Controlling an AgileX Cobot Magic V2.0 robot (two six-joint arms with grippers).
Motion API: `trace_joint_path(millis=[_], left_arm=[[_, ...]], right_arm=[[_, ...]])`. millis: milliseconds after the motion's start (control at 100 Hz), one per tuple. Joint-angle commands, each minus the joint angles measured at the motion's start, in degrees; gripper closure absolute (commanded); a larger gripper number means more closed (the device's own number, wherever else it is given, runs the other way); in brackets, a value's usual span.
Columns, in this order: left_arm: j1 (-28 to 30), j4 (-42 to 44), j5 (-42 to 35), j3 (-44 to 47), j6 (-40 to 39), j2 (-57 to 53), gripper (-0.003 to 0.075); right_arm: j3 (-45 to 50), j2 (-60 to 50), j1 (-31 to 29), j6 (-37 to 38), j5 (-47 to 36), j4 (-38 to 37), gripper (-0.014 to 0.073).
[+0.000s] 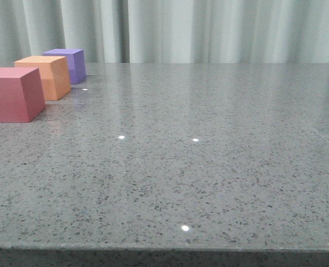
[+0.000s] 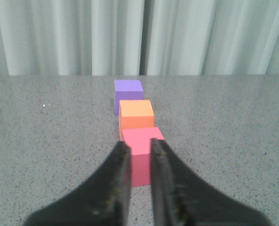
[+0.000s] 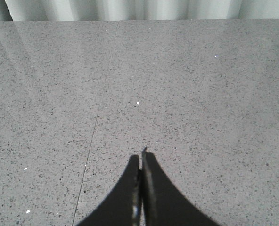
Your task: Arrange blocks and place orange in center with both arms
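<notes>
Blocks line the surface's (image 1: 209, 167) far-left: red-pink cube (image 1: 13, 93) nearest, orange cube (image 1: 44, 76) centred, purple cube (image 1: 67, 64) farthest. Left gripper (image 2: 140, 153), jaws slightly parted and empty, could nudge the red-pink cube askew; right gripper (image 3: 141, 162) is clenched.

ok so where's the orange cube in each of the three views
Front view: the orange cube sits far left, middle of a row, between the red-pink cube nearer the camera and the purple cube behind.
Left wrist view: the same cube is centre frame, past the left pincer, again between red-pink and purple.
Right wrist view: not in it; only bare table and the closed right pincer.
Shared landmark: the grey speckled tabletop.
</notes>
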Motion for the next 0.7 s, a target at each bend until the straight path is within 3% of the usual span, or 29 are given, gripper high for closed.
trace_joint_path(millis=[0, 690], left_arm=[[0.2, 0.0, -5.0, -1.4, -0.3, 0.3, 0.0741], [0.2, 0.0, -5.5, -1.1, -0.3, 0.3, 0.0741]], right_arm=[[-1.5, 0.0, -0.2, -0.6, -4.4, -1.3, 0.0663], [-1.5, 0.0, -0.2, -0.6, -4.4, -1.3, 0.0663]])
